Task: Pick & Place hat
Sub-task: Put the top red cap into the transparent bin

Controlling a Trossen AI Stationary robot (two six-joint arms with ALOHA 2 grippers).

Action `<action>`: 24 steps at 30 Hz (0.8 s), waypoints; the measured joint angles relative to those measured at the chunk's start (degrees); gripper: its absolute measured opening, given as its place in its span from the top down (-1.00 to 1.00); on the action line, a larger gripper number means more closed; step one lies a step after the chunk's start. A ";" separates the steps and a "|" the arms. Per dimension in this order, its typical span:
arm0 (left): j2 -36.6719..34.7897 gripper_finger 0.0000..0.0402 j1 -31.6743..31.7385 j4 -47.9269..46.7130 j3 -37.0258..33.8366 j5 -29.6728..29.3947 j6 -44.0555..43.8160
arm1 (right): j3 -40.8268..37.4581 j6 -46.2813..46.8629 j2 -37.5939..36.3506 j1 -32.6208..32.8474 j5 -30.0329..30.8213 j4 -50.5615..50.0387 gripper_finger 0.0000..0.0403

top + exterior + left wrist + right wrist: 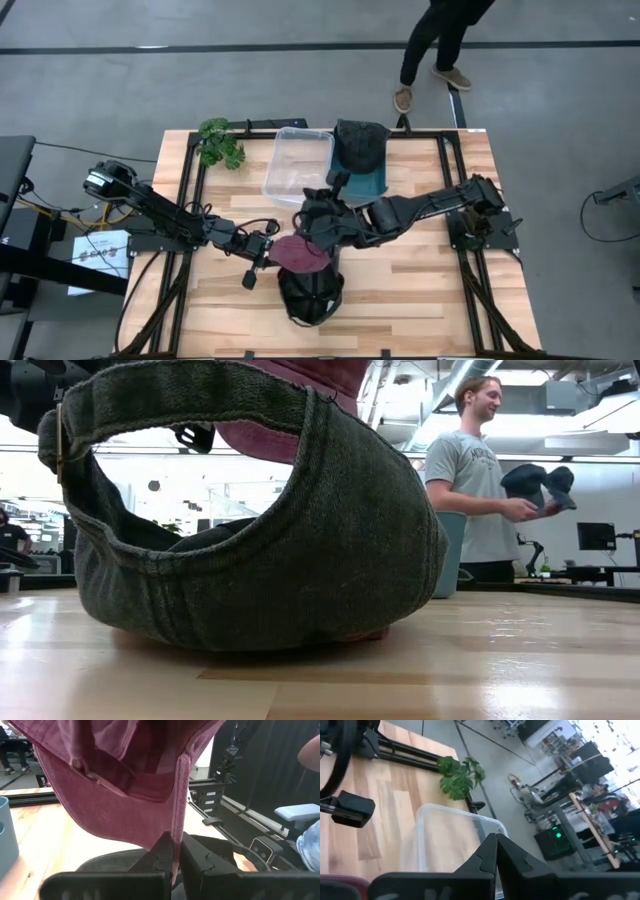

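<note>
We see the maroon hat [300, 253] lifted just above the dark hat [311, 293] that rests on the tabletop [420, 290]. Our left tool [175, 851] pinches the maroon hat's edge, fingers pressed tight on the fabric. Our right tool [495, 847] hangs above the maroon hat, fingers pressed together on nothing, facing the clear bin [297, 166] beyond the dark hat. A person [478, 480] stands past the tabletop holding a dark cap [537, 484].
</note>
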 joint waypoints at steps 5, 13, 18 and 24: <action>0.00 0.93 0.00 0.02 0.00 0.05 0.02 | -0.09 1.30 0.02 -1.86 -0.85 -0.25 1.00; 0.00 0.93 -0.02 0.04 0.00 0.05 0.02 | -0.13 1.15 0.02 -5.81 0.87 -0.78 1.00; 0.01 0.93 -0.02 0.04 0.00 0.05 0.04 | -0.13 0.16 -0.13 -10.17 9.01 -0.42 1.00; 0.02 0.93 -0.02 0.02 0.00 0.05 0.04 | -0.04 -1.48 -1.31 -10.55 4.42 2.77 1.00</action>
